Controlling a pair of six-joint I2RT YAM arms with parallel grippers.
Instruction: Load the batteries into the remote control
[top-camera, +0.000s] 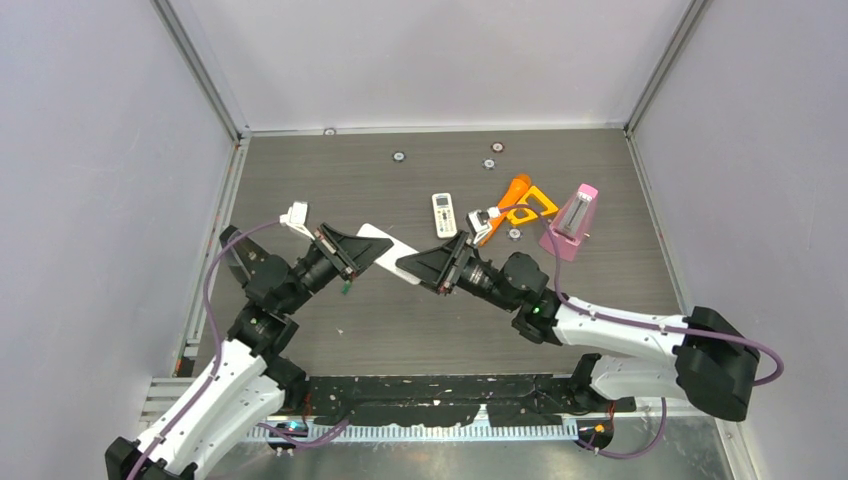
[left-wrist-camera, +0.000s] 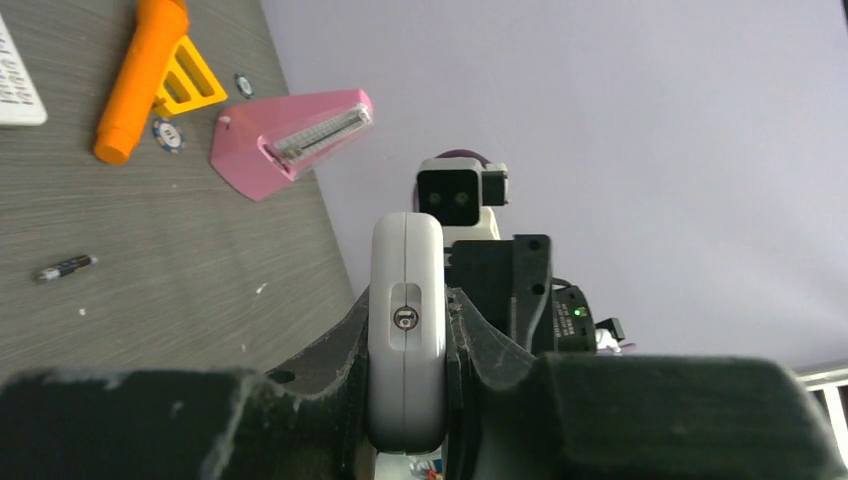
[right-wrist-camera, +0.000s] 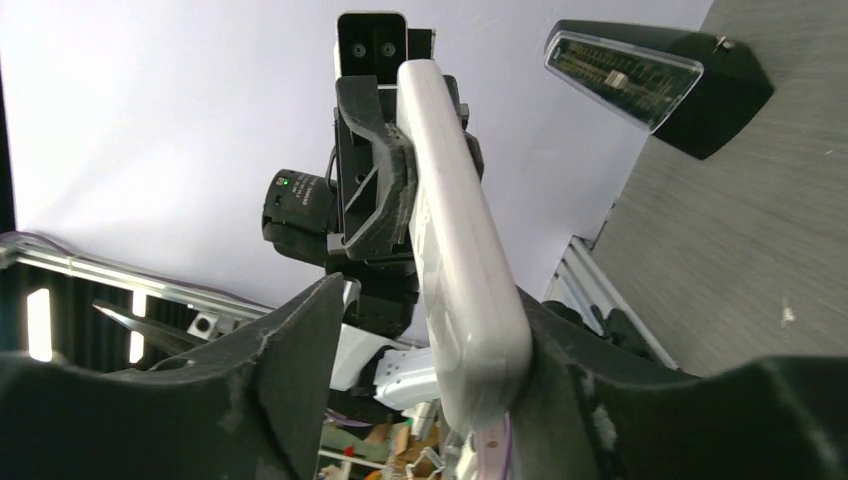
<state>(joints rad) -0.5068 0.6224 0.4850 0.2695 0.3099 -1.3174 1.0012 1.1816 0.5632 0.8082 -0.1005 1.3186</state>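
Remote control: the remote control (right-wrist-camera: 465, 280) is up off the tabletop (top-camera: 400, 330), over its middle. It is a long white bar slung between the two arms.
Left hand: the left gripper (left-wrist-camera: 407, 305) is clamped on one end, with both fingers pressed against the remote's broad faces. This hand carries it.
Right hand: the right gripper (right-wrist-camera: 435, 300) sits around the other end but is slack. One finger (right-wrist-camera: 300, 340) stands clear with daylight showing, and the remote only leans on the opposite finger. I call that released, not gripping.
Battery door: I cannot tell whether it is on or off, since no view shows the compartment.
Batteries: one dark cell (left-wrist-camera: 65, 267) with silvery ends lies flat on the tabletop, well in from the right edge and apart from everything. I cannot find the other cells.
Remote, handling: it looks like a stiff, light plastic shell, smooth enough to slip. Held by one end, its length will lever it downward. A hold across the narrow sides nearer mid-length would be steadier and should leave the back free.
Cells, handling: they are tiny, hard and round, so they will likely roll at a nudge. Pinch one across the barrel at mid-length, with the fingers low to the tabletop.
Around: a small remote (top-camera: 444, 214) sits near the middle, with an orange tool (top-camera: 520, 198) and a pink metronome (top-camera: 570, 225) to the right. Chips (top-camera: 398, 156) are scattered near the far edge.
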